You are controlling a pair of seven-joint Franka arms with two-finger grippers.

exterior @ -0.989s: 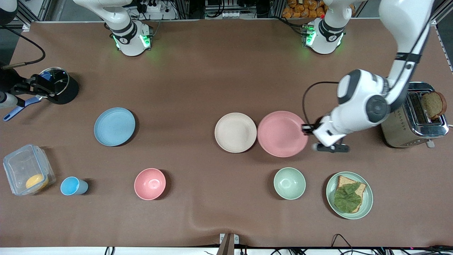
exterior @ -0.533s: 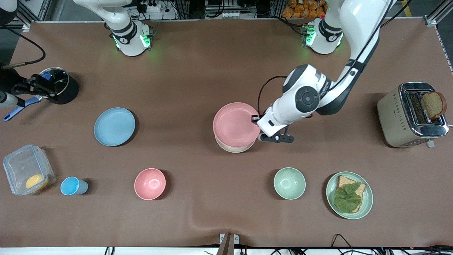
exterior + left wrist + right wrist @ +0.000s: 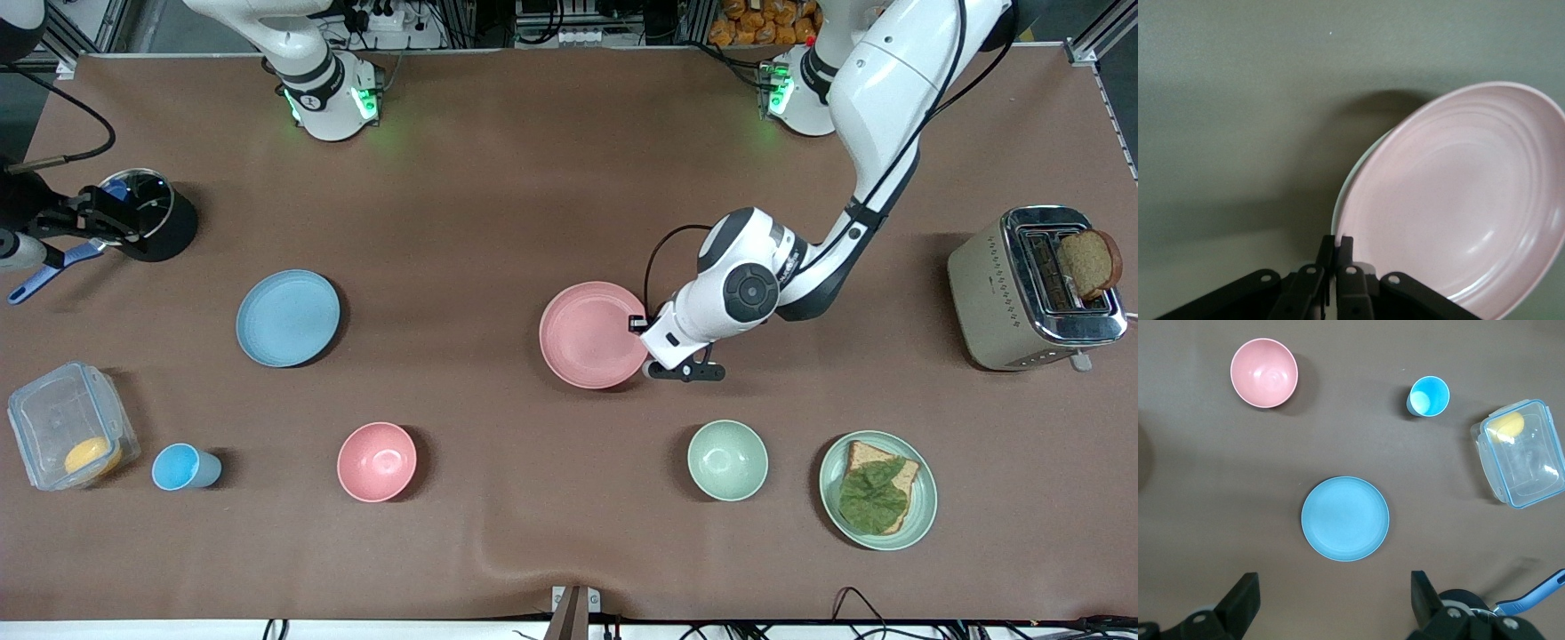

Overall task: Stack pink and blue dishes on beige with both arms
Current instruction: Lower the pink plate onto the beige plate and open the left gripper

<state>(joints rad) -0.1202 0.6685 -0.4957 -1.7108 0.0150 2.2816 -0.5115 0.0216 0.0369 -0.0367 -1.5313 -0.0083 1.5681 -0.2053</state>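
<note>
Since half a second ago the pink plate (image 3: pixel 591 333) has dropped lower and now hangs above the beige plate (image 3: pixel 1346 187), which shows only as a pale sliver under its rim. Left tool (image 3: pixel 642 345) stays clamped on the pink plate's edge, arm bent low over the desk (image 3: pixel 498 196). Right tool (image 3: pixel 1331 613) waits with fingers spread, high above the blue plate (image 3: pixel 288 318). Nearer the camera stand a pink bowl (image 3: pixel 377 461) and a green bowl (image 3: pixel 727 460).
</note>
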